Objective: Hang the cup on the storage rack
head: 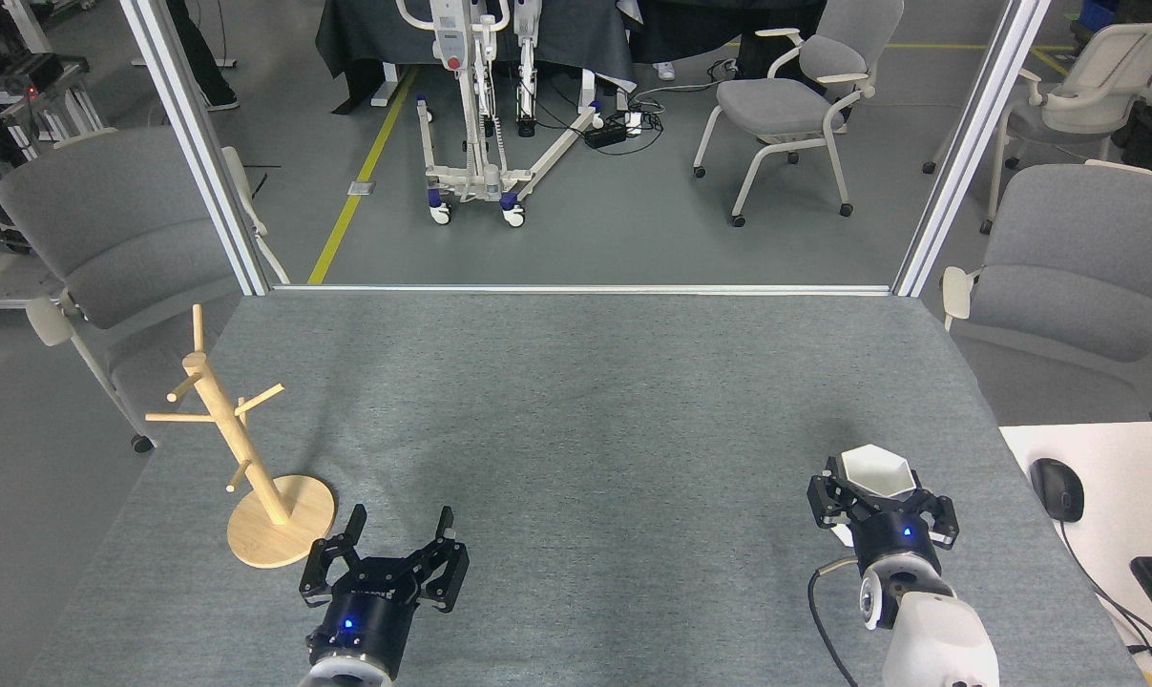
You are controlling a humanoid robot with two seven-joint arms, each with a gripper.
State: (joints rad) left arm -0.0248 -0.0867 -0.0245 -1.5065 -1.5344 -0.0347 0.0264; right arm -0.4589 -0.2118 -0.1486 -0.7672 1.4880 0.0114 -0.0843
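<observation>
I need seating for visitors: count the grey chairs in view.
4: one left of the table, one at its right, one on the floor beyond, one far right. Others may be hidden.

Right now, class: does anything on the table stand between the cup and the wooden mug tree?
Only the open left claw, beside the mug tree base. Otherwise bare grey table separates it from the cup at the right claw.

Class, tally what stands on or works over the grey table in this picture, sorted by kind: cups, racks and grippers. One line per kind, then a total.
Cups: 1, the white cup
Racks: 1, the wooden storage rack
Grippers: 2, the left gripper and the right gripper
Total: 4
</observation>
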